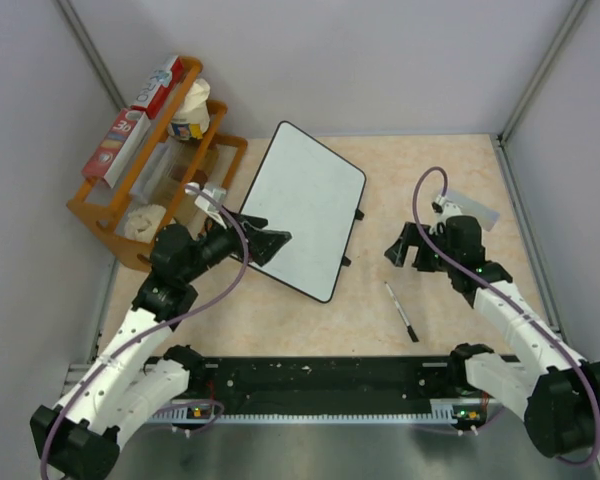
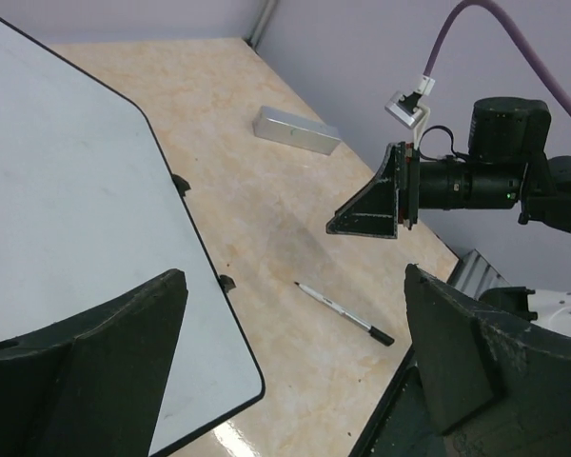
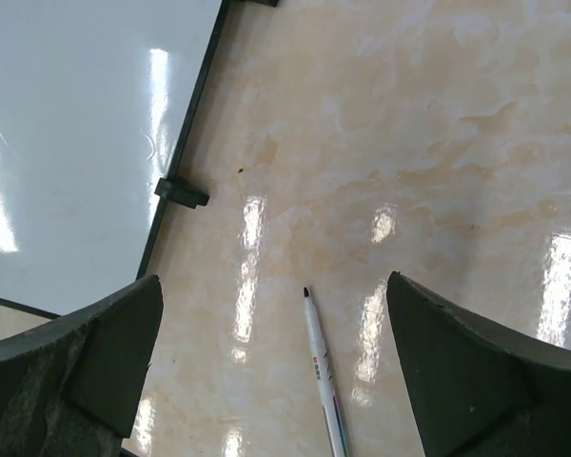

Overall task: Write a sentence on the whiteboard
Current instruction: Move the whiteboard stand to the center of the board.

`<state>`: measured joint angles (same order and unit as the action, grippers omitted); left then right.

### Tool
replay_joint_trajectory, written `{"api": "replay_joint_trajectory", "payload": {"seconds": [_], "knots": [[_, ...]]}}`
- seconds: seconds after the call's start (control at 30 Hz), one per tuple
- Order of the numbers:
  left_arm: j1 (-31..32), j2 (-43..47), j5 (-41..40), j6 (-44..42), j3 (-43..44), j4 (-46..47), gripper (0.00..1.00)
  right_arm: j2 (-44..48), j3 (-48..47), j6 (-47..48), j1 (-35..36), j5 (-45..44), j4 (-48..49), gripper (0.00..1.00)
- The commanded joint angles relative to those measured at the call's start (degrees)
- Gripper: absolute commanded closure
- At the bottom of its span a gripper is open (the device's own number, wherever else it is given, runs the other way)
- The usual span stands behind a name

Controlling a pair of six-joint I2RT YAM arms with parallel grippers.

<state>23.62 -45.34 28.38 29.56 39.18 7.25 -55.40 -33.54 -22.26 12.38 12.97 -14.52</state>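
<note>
Glossy white whiteboard (image 1: pixel 305 210) — thin black rim, rounded corners.

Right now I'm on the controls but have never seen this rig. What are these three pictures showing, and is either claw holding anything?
The overhead picture looks down from behind two robot arms bolted at the near table edge. The other two pictures come from cameras on each wrist, so the dark wedges at their bottom corners are that arm's own fingers.

The left claw is open, hovering over the near-left edge of the whiteboard, which lies flat and shows no writing. The right claw is also open and empty, hanging above bare table to the right of the board.

The marker pen lies loose on the table between the board and the right arm, nearer the arm bases; it shows in both wrist views. A small grey bar sits near the far right wall, and an orange rack of supplies stands at the far left.
</note>
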Motion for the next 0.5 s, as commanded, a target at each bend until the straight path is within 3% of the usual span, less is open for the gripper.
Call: {"api": "replay_joint_trajectory", "payload": {"seconds": [0.0,0.27,0.37,0.47], "knots": [[0.03,3.5,-6.75,-2.66,-1.73,-0.21,0.01,-2.16,-3.02,-0.5,0.45,2.49,5.11,0.01],[0.03,5.97,-5.01,-1.17,-6.65,1.54,0.01,-9.2,-6.36,-1.73,2.91,3.38,7.84,0.02],[0.03,5.79,-3.87,-0.03,-8.15,2.33,0.01,-12.97,-8.29,-1.91,3.61,3.11,8.37,0.08],[0.03,6.05,-2.63,0.67,-7.98,0.94,0.01,-17.1,-10.58,-2.26,3.53,3.64,8.28,0.2]]}}
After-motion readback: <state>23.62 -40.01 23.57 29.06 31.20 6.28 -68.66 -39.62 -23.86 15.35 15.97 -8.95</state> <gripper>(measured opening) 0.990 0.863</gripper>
